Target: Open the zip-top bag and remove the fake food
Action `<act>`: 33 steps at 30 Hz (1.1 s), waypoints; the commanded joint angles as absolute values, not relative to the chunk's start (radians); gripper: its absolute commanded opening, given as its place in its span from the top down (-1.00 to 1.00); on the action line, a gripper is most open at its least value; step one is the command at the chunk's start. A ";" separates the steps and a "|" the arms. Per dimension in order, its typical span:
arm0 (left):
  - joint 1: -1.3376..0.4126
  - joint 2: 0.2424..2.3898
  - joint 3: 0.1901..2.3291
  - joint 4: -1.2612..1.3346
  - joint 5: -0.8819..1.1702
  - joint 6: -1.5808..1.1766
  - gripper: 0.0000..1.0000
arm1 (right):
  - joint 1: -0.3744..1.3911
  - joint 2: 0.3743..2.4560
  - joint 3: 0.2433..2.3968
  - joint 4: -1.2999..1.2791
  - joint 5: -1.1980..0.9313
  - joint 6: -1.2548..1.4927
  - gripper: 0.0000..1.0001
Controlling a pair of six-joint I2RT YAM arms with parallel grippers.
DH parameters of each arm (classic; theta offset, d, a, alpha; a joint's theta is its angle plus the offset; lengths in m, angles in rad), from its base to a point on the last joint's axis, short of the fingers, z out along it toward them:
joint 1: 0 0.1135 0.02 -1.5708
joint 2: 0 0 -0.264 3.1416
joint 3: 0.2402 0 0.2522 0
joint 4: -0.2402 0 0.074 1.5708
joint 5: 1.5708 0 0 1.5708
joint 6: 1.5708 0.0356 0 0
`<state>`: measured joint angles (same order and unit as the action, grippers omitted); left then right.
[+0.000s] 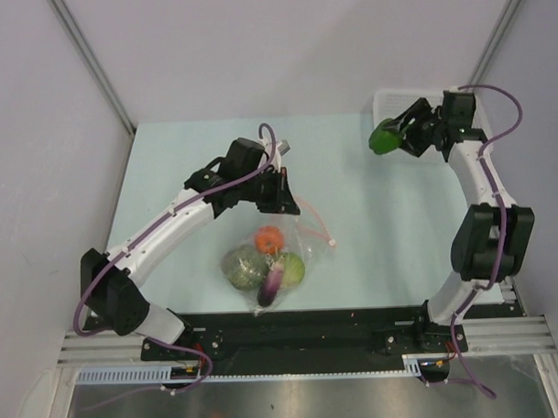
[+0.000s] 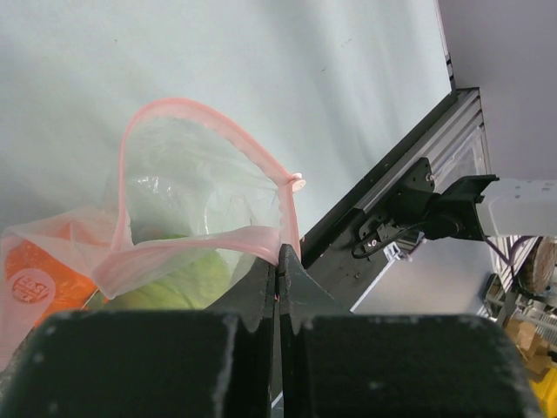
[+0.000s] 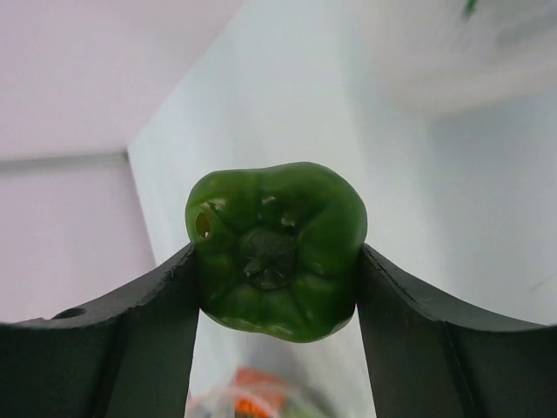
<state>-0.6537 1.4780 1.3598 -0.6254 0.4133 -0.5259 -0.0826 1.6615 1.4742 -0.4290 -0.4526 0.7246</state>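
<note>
The clear zip-top bag (image 1: 303,234) lies mid-table with its pink zip strip (image 2: 209,131) pulled open into a loop. Inside it I see the orange-red ball (image 1: 269,238), the mottled green-brown head (image 1: 243,265), the pale green round piece (image 1: 291,268) and the purple eggplant (image 1: 269,285). My left gripper (image 1: 286,205) is shut on the bag's zip edge (image 2: 261,242) and holds it up. My right gripper (image 1: 394,134) is shut on the dark green pepper (image 3: 277,248), held in the air at the far right beside the white mesh basket (image 1: 390,102).
The white mesh basket stands at the far right corner behind my right arm. A black rail (image 1: 311,327) runs along the table's near edge. Grey walls close in the table at the back and sides.
</note>
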 commanded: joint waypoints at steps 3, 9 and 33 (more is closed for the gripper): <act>-0.646 1.508 1.439 -0.681 0.456 -0.388 1.00 | -0.205 1.903 1.750 -0.363 -0.305 0.716 0.45; -0.641 1.577 1.494 -0.706 0.528 -0.312 1.00 | -0.235 2.178 2.103 -0.532 -0.203 0.660 0.12; -0.634 1.424 1.422 -0.599 0.502 -0.520 1.00 | -0.166 2.111 2.202 -0.993 -0.029 0.508 -0.99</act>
<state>-0.6415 1.4910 1.3613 -0.5900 0.5388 -0.4831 -0.2169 2.3470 2.3360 -0.8631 -0.0418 0.5232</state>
